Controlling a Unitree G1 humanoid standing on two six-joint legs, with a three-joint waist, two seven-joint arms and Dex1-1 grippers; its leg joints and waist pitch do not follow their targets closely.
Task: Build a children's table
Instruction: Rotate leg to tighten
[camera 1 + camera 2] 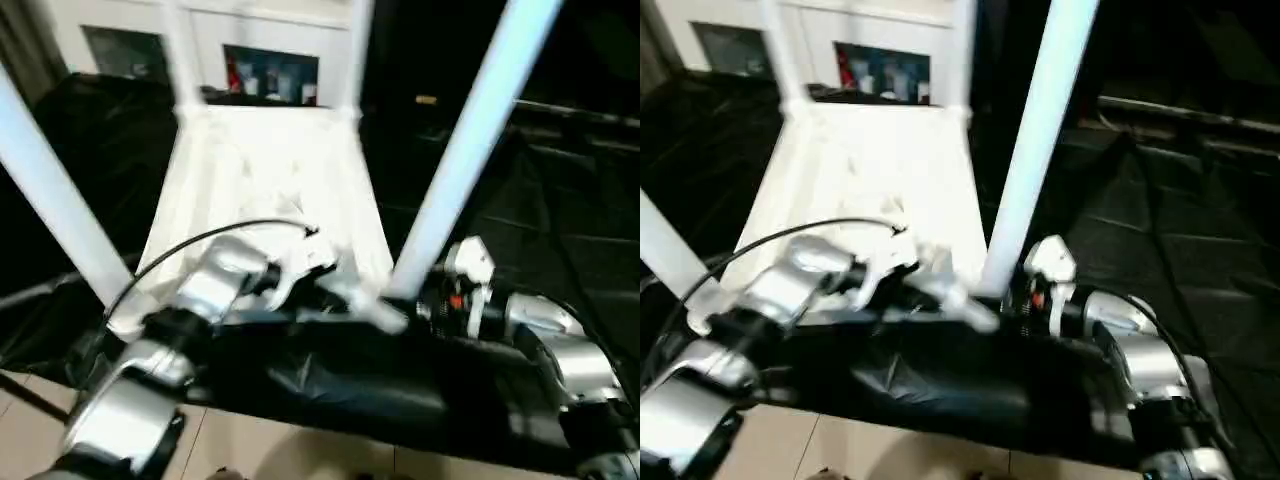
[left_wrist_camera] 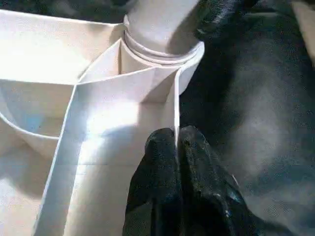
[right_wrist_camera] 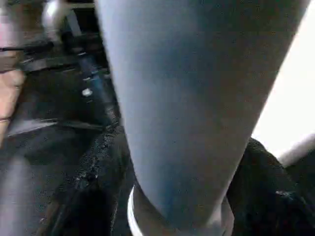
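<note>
Black drape covers the work table; upside down on it lies the white top, legs up. Left gripper pinches its rim at 6 o'clock. Right gripper clasps the leg at 4 o'clock.

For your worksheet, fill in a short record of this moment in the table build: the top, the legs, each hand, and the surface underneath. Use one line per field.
Top: white plastic rectangular tabletop, lying ribbed underside up
Legs: four white tapered tube legs standing up from the corner sockets; near right leg, near left leg
Left hand: left hand pinches a thin wall of the top close to a corner socket
Right hand: right hand sits around the base of the near right leg, fingers either side of it
Surface: black-draped work table
</note>
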